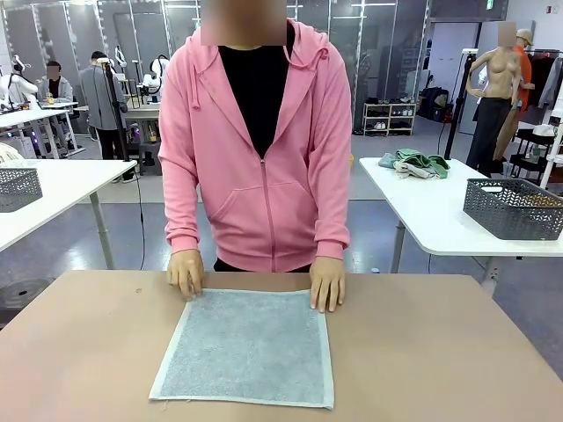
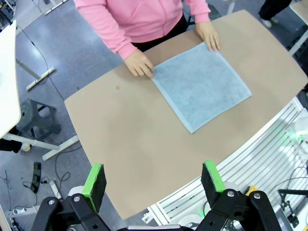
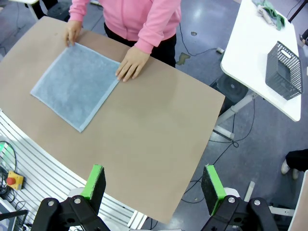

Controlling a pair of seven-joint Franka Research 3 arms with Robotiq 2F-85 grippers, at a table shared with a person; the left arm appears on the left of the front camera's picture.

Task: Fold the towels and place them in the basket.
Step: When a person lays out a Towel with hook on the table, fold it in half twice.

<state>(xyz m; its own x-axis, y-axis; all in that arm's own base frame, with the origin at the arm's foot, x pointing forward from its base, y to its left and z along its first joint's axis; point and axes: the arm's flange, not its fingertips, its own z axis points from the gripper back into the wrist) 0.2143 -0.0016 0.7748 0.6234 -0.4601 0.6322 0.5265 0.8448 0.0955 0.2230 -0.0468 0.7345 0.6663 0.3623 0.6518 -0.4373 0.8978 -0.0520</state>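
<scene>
A light blue-grey towel [image 1: 246, 347] is lying flat and unfolded on the middle of the brown desk [image 1: 440, 352], its edges running square with the desk's edges, while a person in a pink hooded top is standing at the far edge and pressing one hand [image 1: 186, 272] on the towel's far corner toward the robot's left and the other hand [image 1: 327, 283] on the far corner toward its right. The left tool [image 2: 153, 175] is hanging high over the desk's near edge with its green-padded fingers wide apart and gripping nothing; the right tool [image 3: 153, 177] is doing the same on its own side, also spread and empty. The towel is lying between the two arms, ahead of each tool and inward toward the desk's middle, well apart from both, so neither arm is looking clearly nearer. The cloth is appearing close to square, offering no marked long axis; its two near corners are lying free, facing the robot, and these are likely the points a first fold is going to start from, one for each tool. A dark grey lattice basket [image 1: 515, 208] is sitting on a neighbouring white desk [image 1: 422, 211], beyond the brown desk's right edge.
</scene>
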